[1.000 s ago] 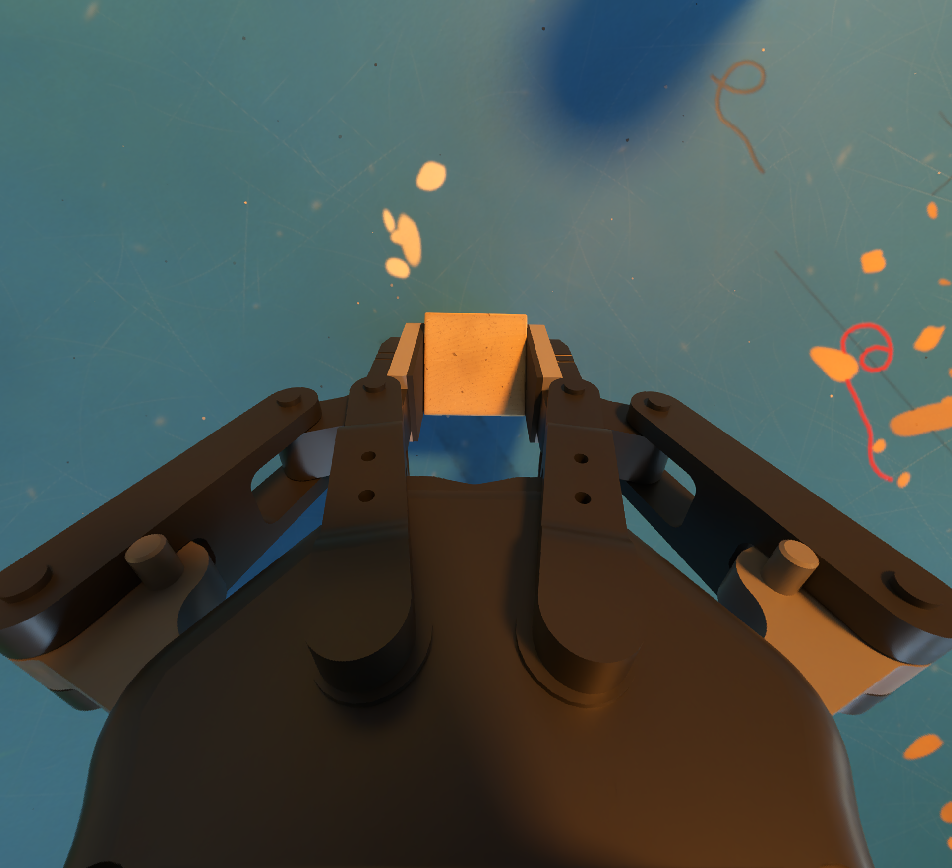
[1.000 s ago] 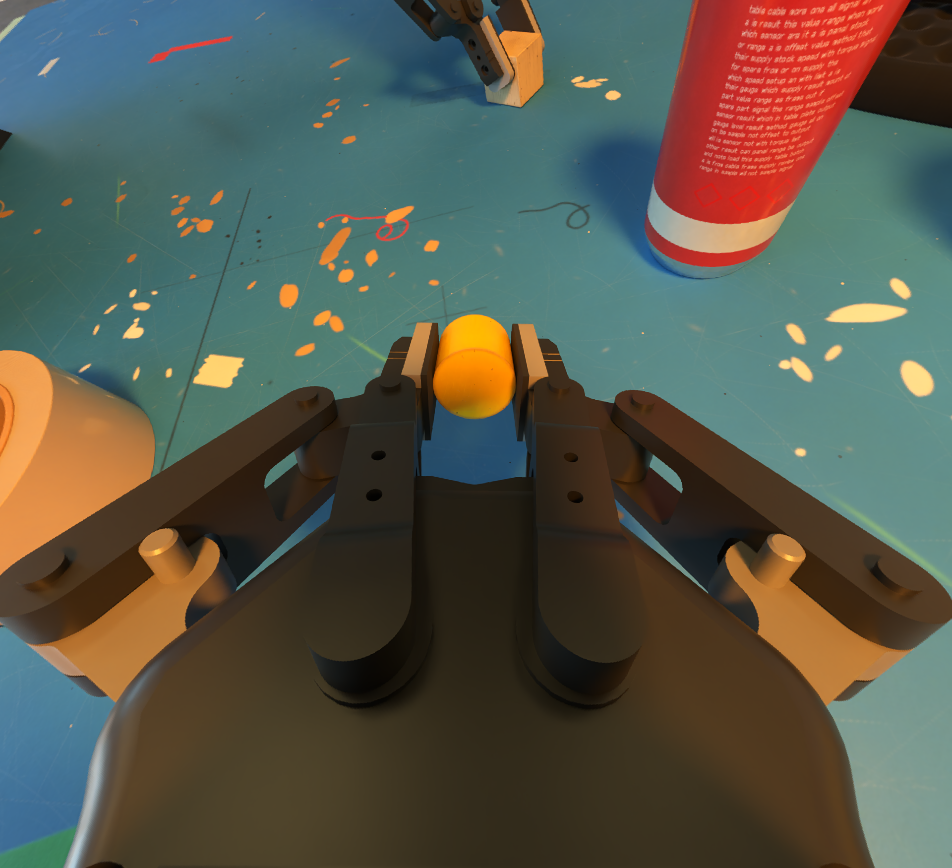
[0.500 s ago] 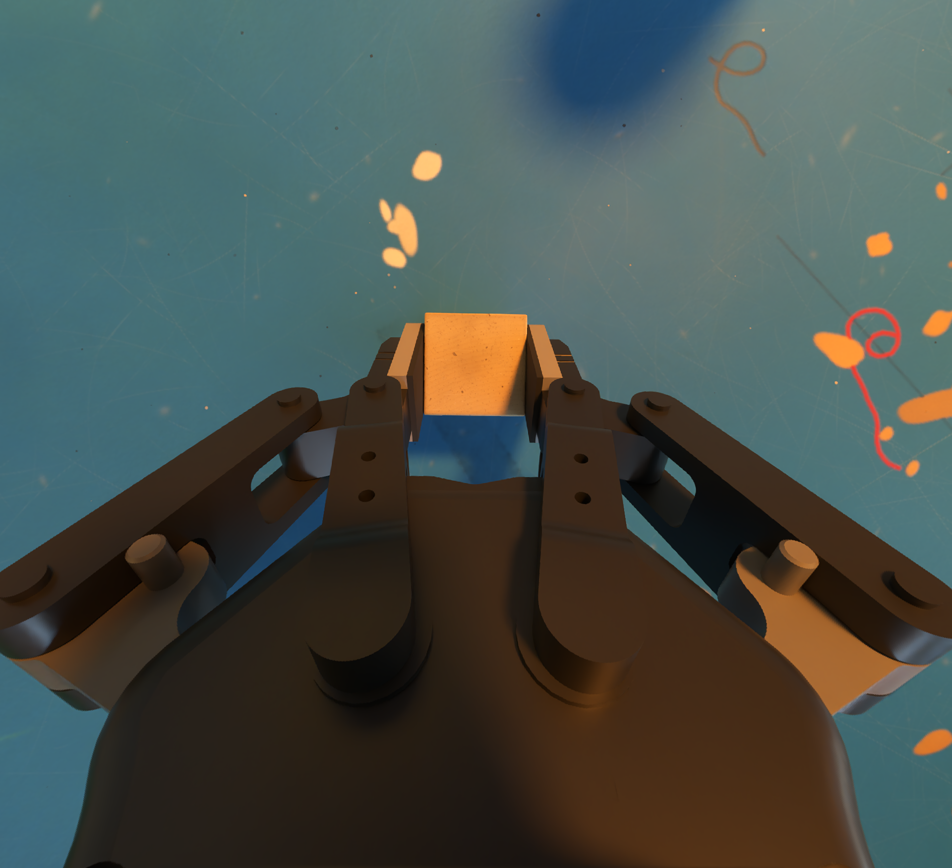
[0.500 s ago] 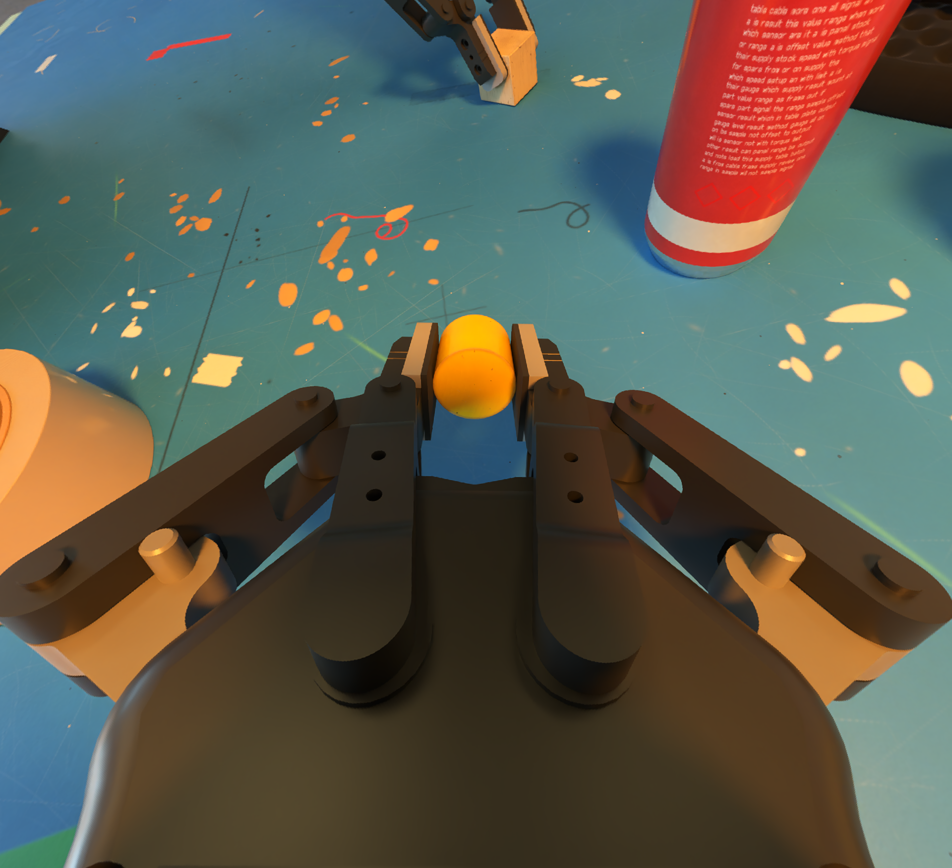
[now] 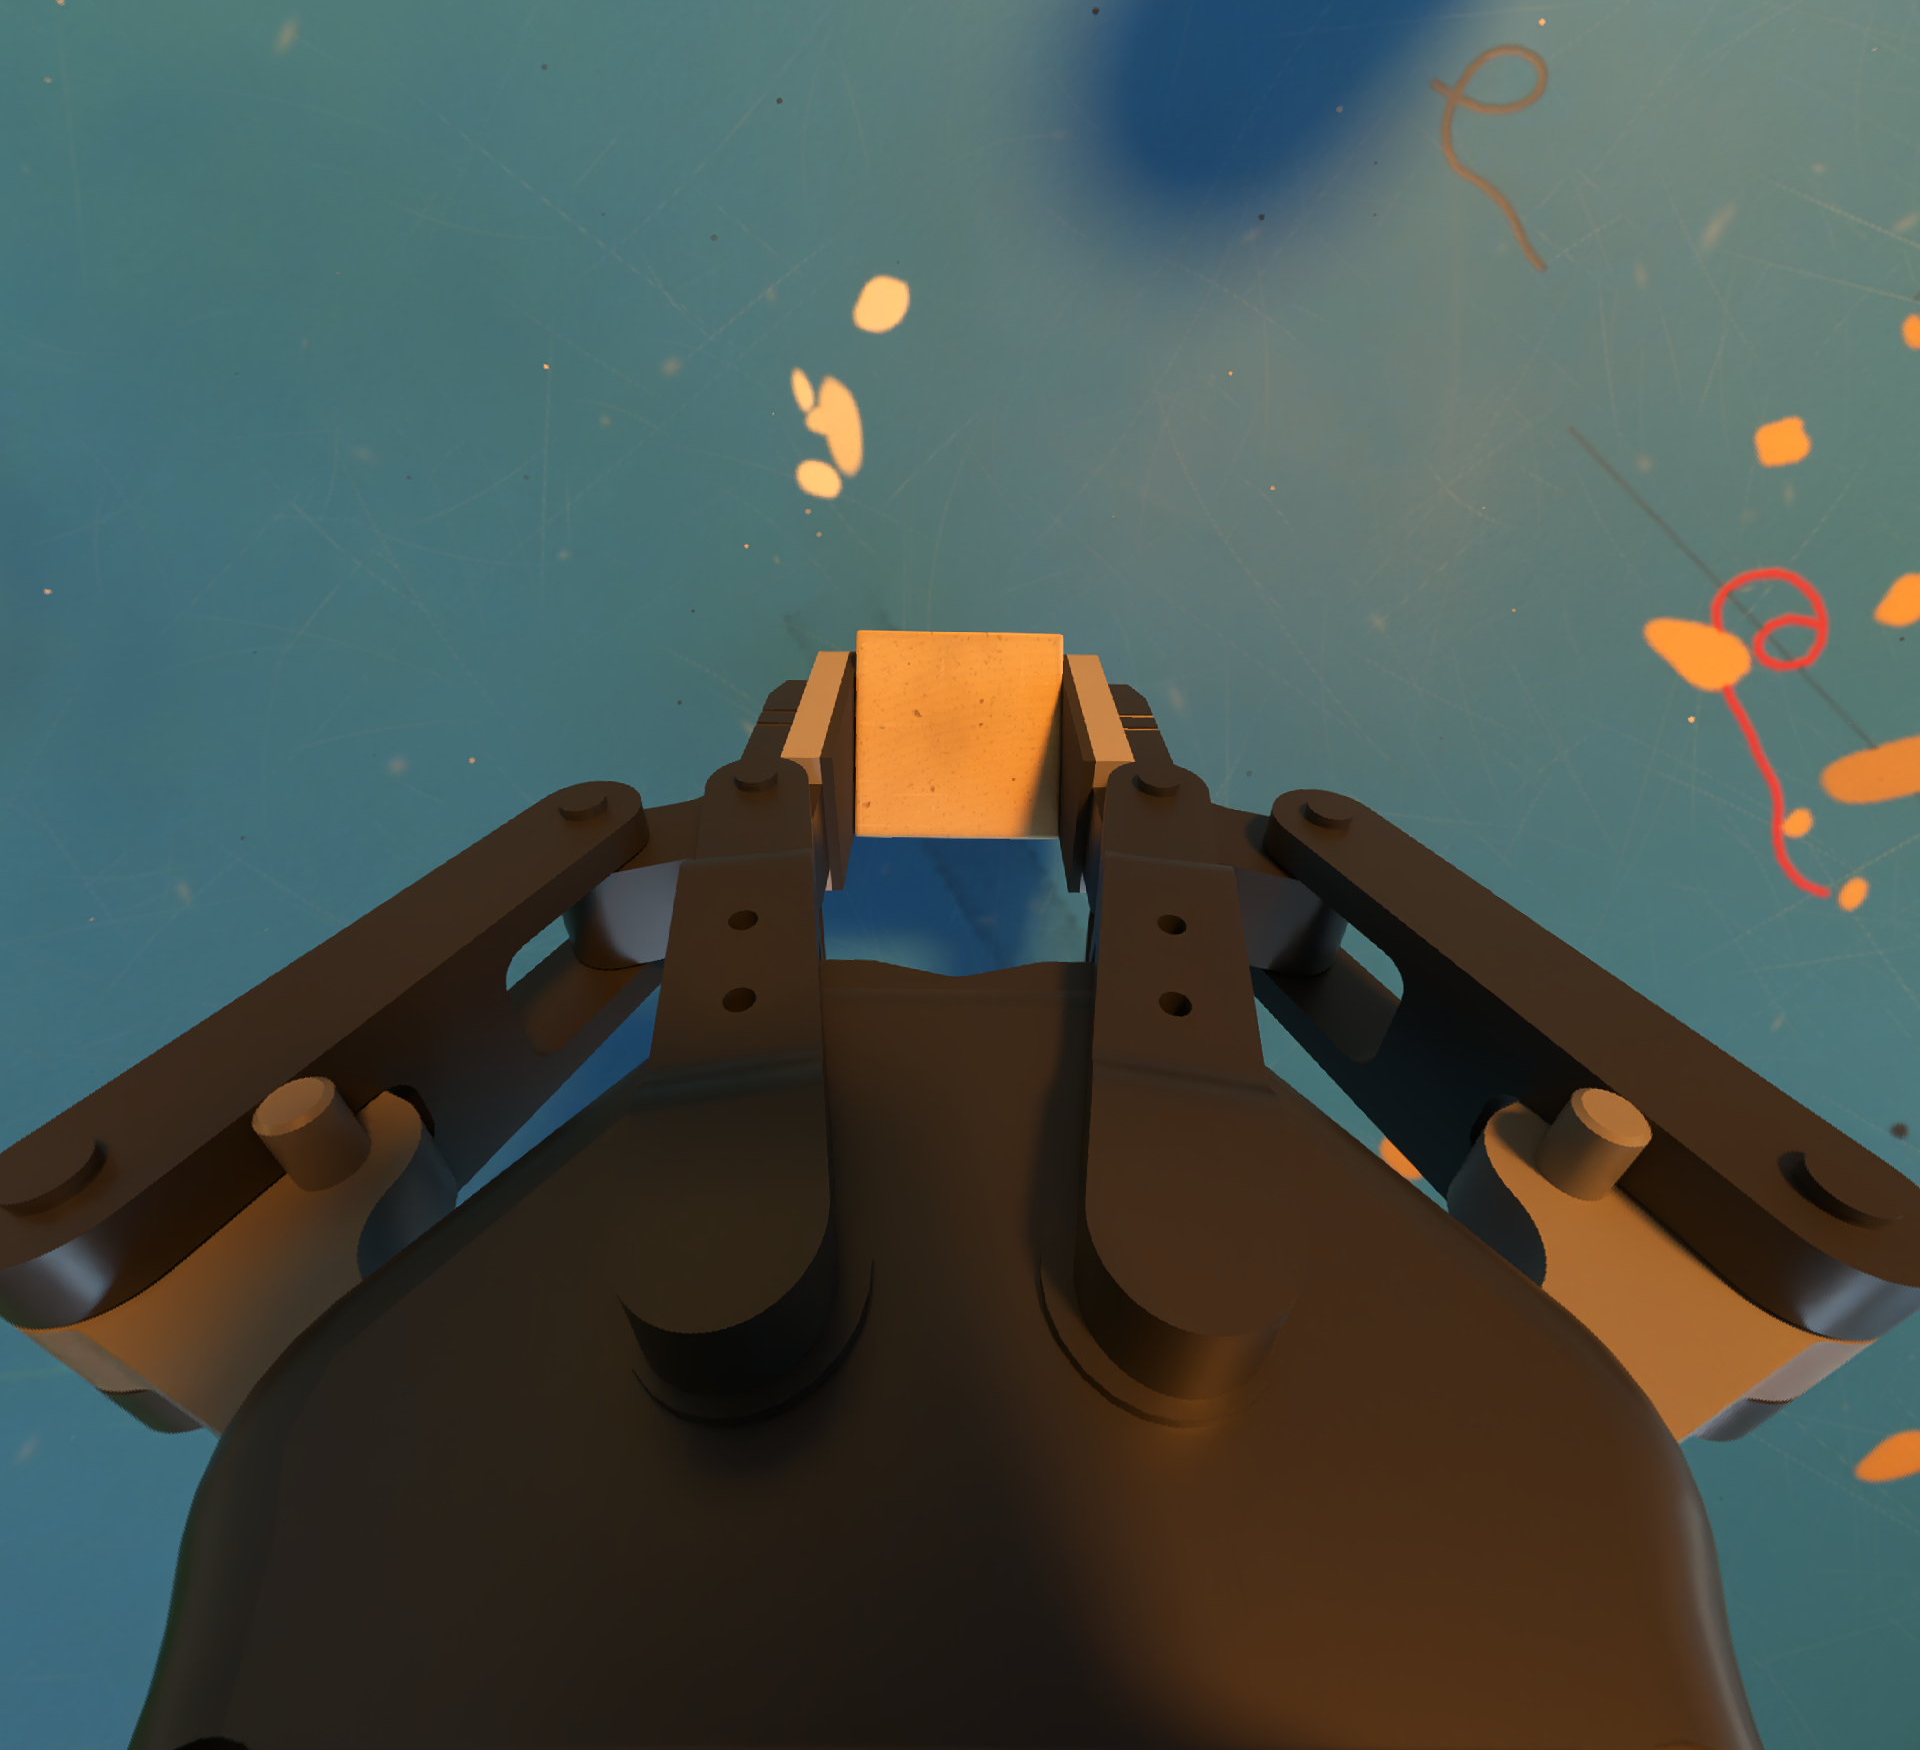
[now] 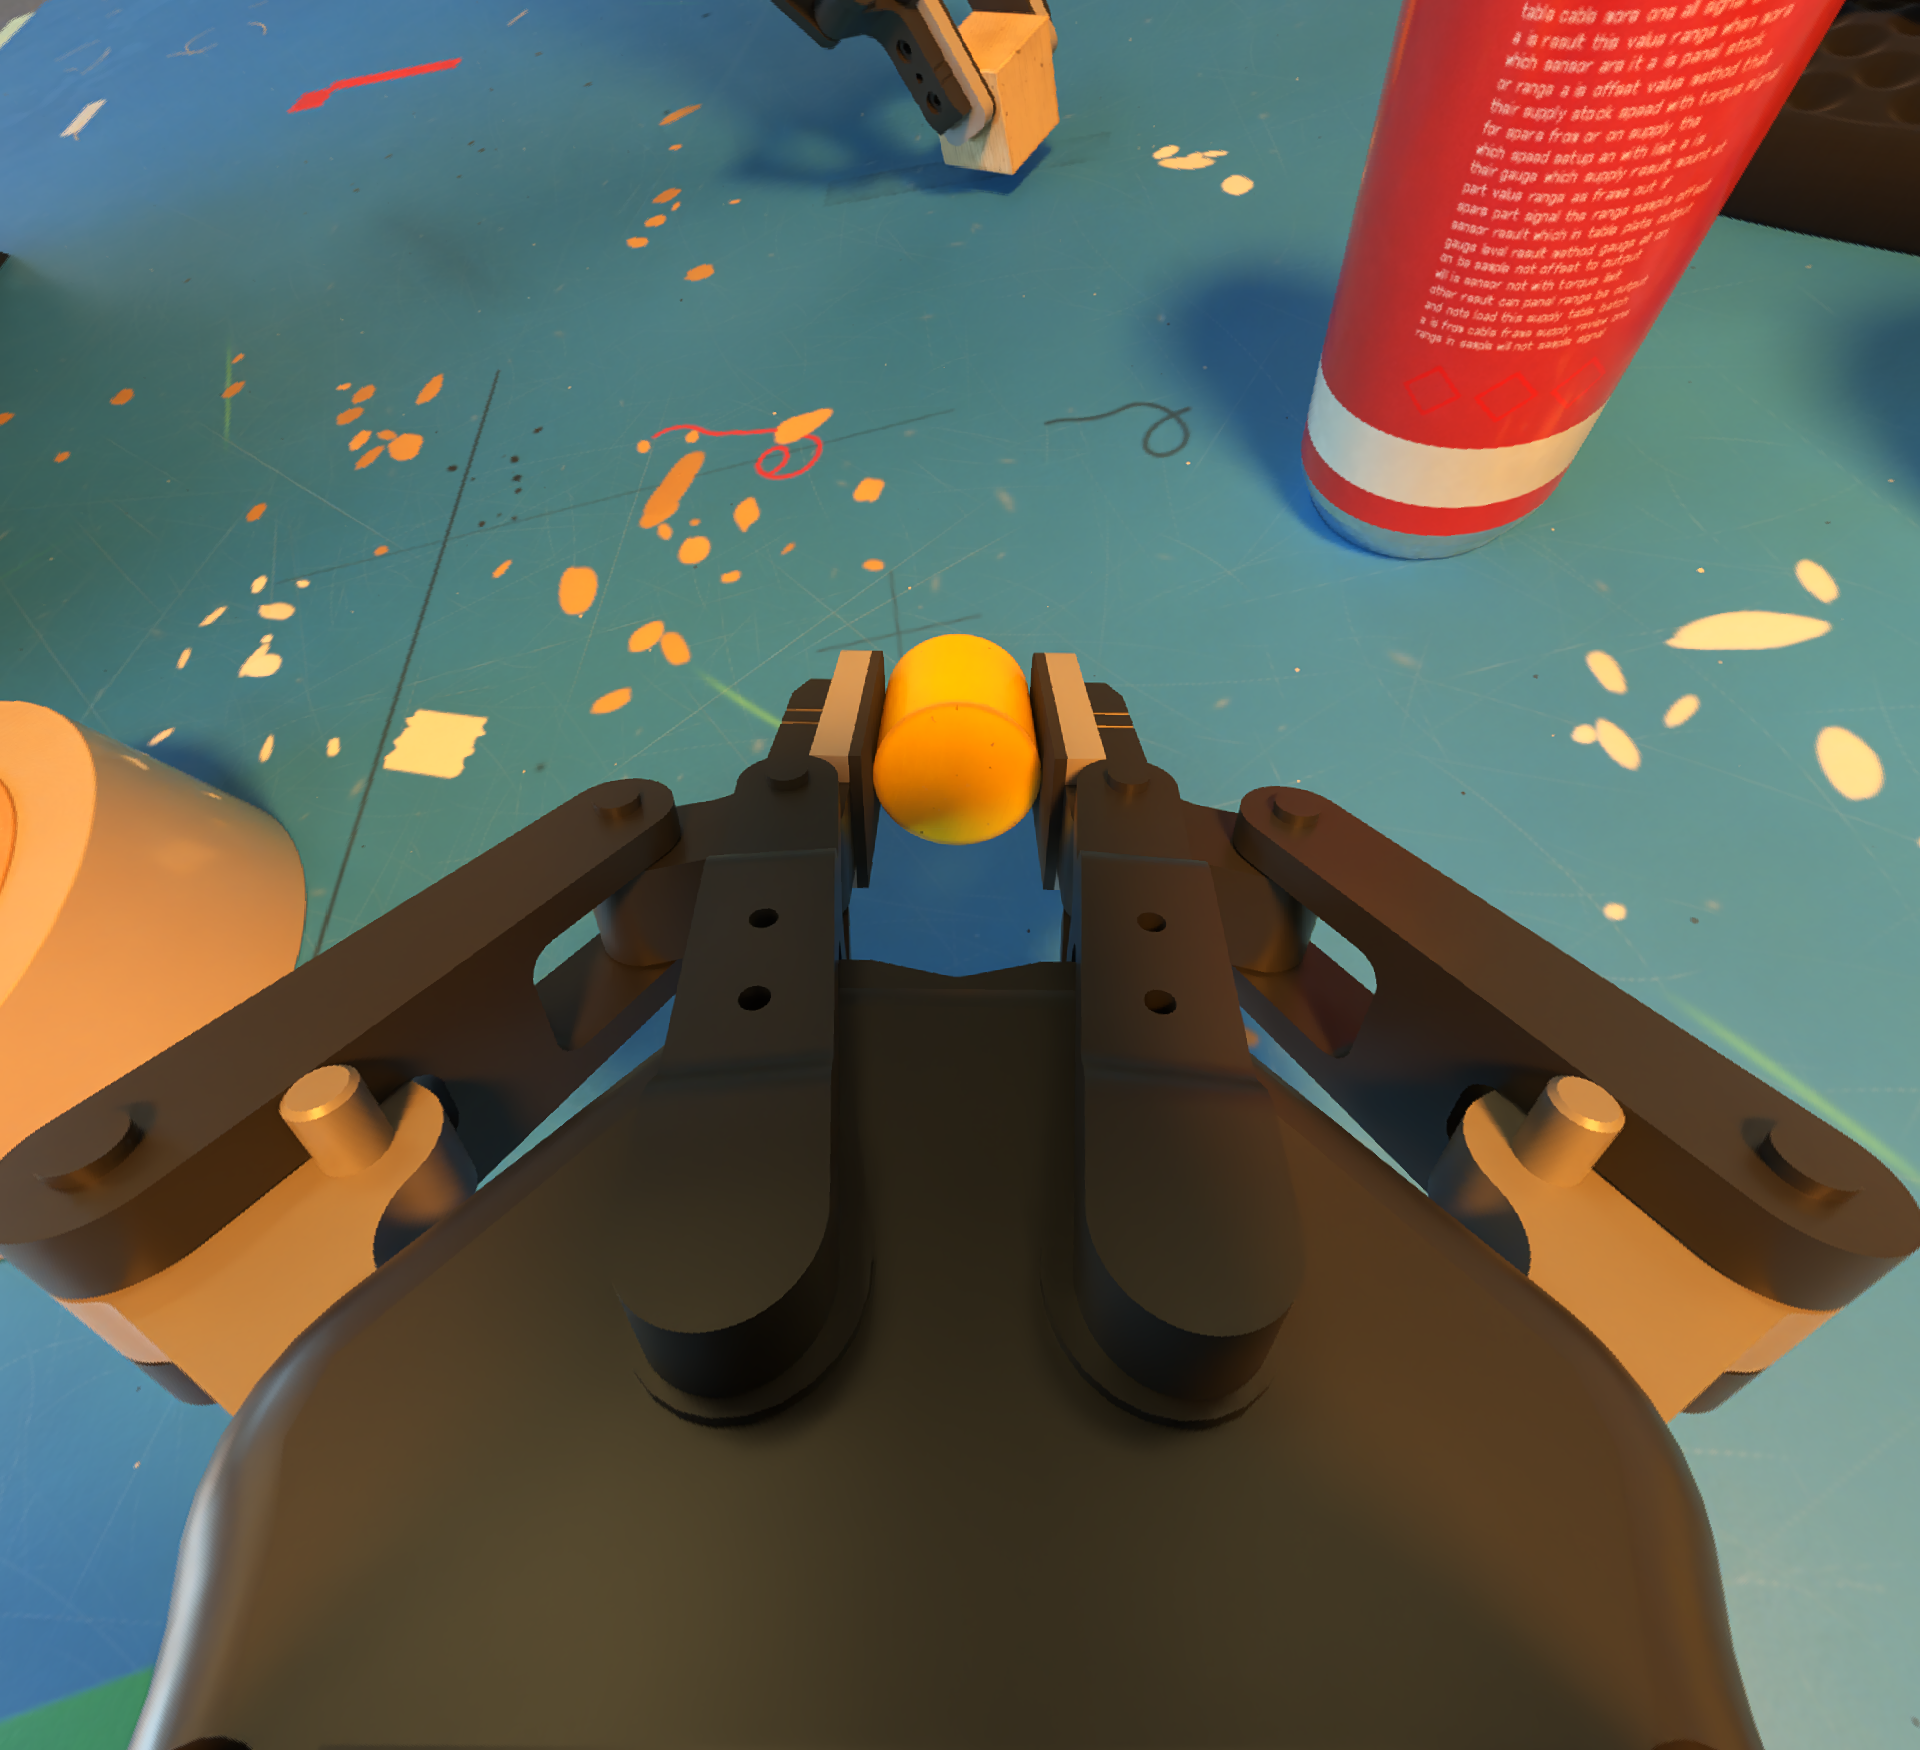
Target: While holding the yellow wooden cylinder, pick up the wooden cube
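The yellow wooden cylinder (image 6: pixel 956 739) is being pinched on its curved sides by the right end effector (image 6: pixel 956 744), clear above the blue tabletop (image 6: pixel 1039 329), so that the hold is being kept as required. The wooden cube (image 5: pixel 958 734) is being clamped on two opposite flat faces by the left end effector (image 5: pixel 958 744). In the right wrist view it is being held tilted over the tabletop near the top of the view, apparently just lifted, though contact cannot be ruled out.

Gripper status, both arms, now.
Left gripper: closed on the wooden cube.
Right gripper: closed on the yellow wooden cylinder.
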Action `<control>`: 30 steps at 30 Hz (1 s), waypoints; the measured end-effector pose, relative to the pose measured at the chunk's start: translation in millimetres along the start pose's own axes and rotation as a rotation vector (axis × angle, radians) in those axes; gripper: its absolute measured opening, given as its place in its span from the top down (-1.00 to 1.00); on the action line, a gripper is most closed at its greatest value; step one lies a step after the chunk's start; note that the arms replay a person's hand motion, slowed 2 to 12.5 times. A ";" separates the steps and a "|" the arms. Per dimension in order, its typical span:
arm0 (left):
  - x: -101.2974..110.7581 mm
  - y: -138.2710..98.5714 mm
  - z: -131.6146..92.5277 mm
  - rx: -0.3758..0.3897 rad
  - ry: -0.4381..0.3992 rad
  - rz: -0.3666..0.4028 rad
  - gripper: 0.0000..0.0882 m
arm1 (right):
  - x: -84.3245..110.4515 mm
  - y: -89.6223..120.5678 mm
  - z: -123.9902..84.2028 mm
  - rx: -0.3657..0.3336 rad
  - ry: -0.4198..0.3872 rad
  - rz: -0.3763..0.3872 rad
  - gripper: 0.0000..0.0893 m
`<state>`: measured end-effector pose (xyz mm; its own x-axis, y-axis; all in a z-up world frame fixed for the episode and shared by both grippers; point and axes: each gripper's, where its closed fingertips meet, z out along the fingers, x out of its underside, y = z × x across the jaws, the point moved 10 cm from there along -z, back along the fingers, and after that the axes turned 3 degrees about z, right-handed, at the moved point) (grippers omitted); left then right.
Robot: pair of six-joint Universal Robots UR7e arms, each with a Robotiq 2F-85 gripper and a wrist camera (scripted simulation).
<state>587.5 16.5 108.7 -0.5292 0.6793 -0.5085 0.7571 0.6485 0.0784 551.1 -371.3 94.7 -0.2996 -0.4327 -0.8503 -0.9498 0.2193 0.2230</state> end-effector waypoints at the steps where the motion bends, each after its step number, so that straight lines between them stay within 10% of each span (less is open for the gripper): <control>1: 0.3 -0.1 -1.8 -0.004 -0.002 0.001 0.27 | 0.0 0.0 0.0 0.000 0.000 0.000 0.44; 30: -3.1 -19.8 -94.3 -0.166 -0.192 0.103 0.27 | 0.0 -0.1 0.6 0.010 0.004 0.001 0.44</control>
<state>538.0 33.9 189.5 -0.3586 0.6772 -0.6425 0.7215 0.6378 0.2696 551.2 -370.7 94.3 -0.3011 -0.4358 -0.8482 -0.9485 0.2286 0.2192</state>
